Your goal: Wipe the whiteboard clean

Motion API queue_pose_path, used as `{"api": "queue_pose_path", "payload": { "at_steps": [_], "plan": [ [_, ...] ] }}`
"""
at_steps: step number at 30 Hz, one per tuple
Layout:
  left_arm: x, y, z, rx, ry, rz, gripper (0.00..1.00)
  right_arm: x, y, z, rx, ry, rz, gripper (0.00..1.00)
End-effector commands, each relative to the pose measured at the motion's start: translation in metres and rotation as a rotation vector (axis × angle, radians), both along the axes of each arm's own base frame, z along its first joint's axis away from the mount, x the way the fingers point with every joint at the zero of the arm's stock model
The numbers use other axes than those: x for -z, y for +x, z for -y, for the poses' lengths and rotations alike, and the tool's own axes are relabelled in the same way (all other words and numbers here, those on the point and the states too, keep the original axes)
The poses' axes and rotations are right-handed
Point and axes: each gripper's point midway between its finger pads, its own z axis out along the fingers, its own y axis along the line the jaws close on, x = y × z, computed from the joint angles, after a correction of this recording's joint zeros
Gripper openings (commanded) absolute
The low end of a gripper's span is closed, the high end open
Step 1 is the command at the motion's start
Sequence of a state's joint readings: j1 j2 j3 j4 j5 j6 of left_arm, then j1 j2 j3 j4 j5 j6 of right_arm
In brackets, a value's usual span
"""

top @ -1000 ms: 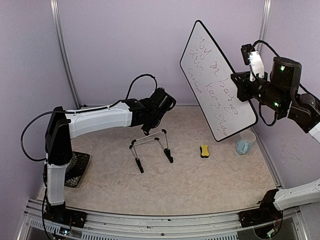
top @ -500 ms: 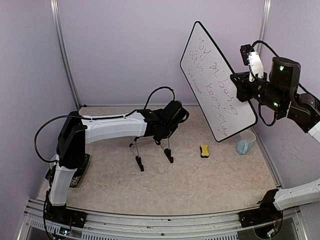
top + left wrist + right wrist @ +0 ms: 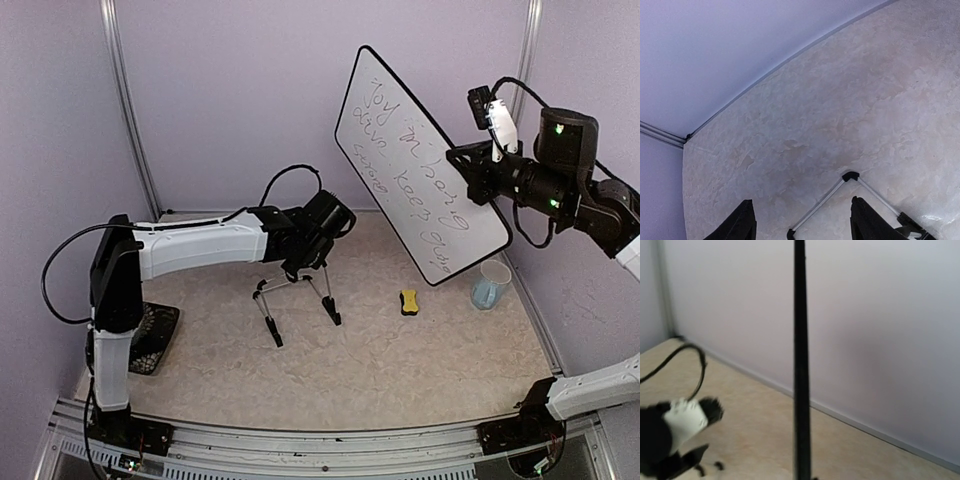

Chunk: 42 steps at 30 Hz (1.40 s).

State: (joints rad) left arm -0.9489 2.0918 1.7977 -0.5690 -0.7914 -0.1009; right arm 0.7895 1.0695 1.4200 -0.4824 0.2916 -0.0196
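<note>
Above one stand (image 3: 850, 176), left jaws gape empty — right jaws clamp one whiteboard (image 3: 420, 165); one sponge (image 3: 409, 302), one cup (image 3: 490, 284).

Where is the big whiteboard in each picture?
Top external: whiteboard upper right, tilted, held by the right gripper.
Left wrist: not in it.
Right wrist: edge-on, a thin dark vertical strip at centre.
Shared landmark: the beige table meeting the wall.

On the table (image 3: 400, 380), the stand (image 3: 297, 300) sits left of the sponge (image 3: 409, 302), the cup (image 3: 489, 285) farther right beneath the raised whiteboard (image 3: 420, 165).
</note>
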Motion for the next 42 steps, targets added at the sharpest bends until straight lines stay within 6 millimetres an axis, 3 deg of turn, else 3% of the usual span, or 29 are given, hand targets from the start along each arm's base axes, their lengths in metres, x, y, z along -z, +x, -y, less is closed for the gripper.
{"api": "queue_pose_path", "payload": {
  "at_steps": [1, 6, 12, 18, 24, 33, 37, 42],
  "plan": [
    [-0.088, -0.007, -0.033, -0.112, -0.243, 0.177, 0.64, -0.080, -0.026, -0.022, -0.200, 0.143, 0.186, 0.00],
    [-0.147, -0.036, -0.066, -0.100, -0.479, 0.266, 0.69, -0.083, -0.034, -0.038, -0.301, 0.126, 0.198, 0.00],
    [-0.190, -0.083, -0.124, -0.053, -0.706, 0.304, 0.72, -0.098, -0.060, -0.051, -0.463, 0.118, 0.250, 0.00],
    [-0.202, -0.127, -0.159, 0.051, -0.827, 0.308, 0.74, -0.095, -0.076, -0.067, -0.599, 0.064, 0.274, 0.00],
    [-0.204, -0.157, -0.158, 0.218, -0.823, 0.271, 0.75, -0.088, -0.106, -0.082, -0.804, 0.028, 0.304, 0.00],
    [-0.232, -0.193, -0.135, 0.482, -0.826, 0.232, 0.75, -0.062, -0.112, -0.096, -0.907, -0.034, 0.231, 0.00],
    [-0.232, -0.206, -0.126, 0.551, -0.802, 0.171, 0.75, -0.054, -0.108, -0.096, -0.896, -0.055, 0.224, 0.00],
    [-0.215, -0.217, -0.119, 0.602, -0.750, 0.082, 0.74, -0.046, -0.110, -0.100, -0.924, -0.073, 0.205, 0.00]
  ]
}}
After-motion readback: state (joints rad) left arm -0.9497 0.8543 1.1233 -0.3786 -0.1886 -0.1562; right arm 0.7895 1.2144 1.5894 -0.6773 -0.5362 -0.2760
